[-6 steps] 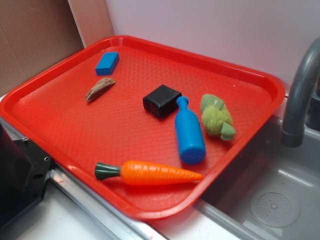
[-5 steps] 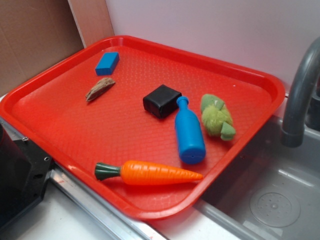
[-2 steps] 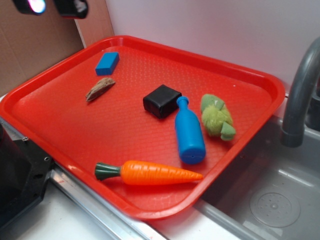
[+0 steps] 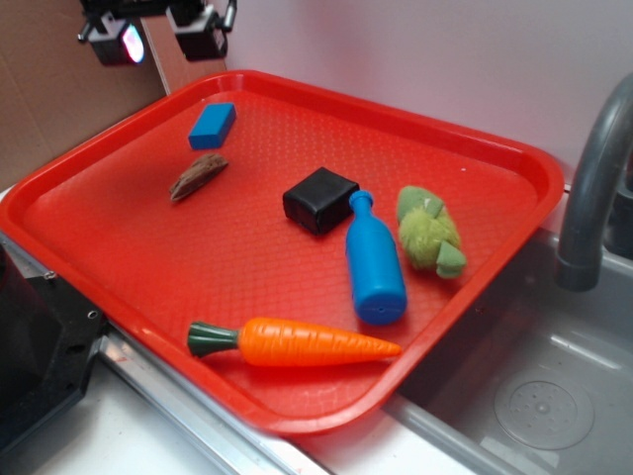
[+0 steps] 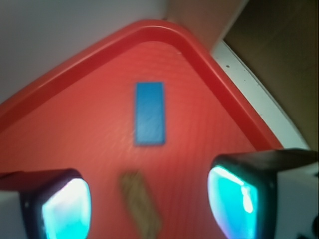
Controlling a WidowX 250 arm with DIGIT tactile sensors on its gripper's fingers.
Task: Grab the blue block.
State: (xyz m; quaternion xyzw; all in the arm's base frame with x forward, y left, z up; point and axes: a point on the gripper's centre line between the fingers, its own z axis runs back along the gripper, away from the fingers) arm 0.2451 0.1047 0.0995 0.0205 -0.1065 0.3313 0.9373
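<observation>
Gripper point(image 4: 158, 35) (jaws spread) hangs above blue block point(image 4: 212, 125) on tray point(image 4: 297, 426).

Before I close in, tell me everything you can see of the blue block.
The blue block is a small, flat, bright-blue rectangle with plain, unmarked faces; it looks like solid plastic or painted wood. It lies flat on the red tray near its far left corner, touching nothing but the tray floor. A brown scrap lies close by, apart from it. The end effector hangs above the corner, open, not touching the block. In the wrist view the block sits ahead, between the fingers.
</observation>
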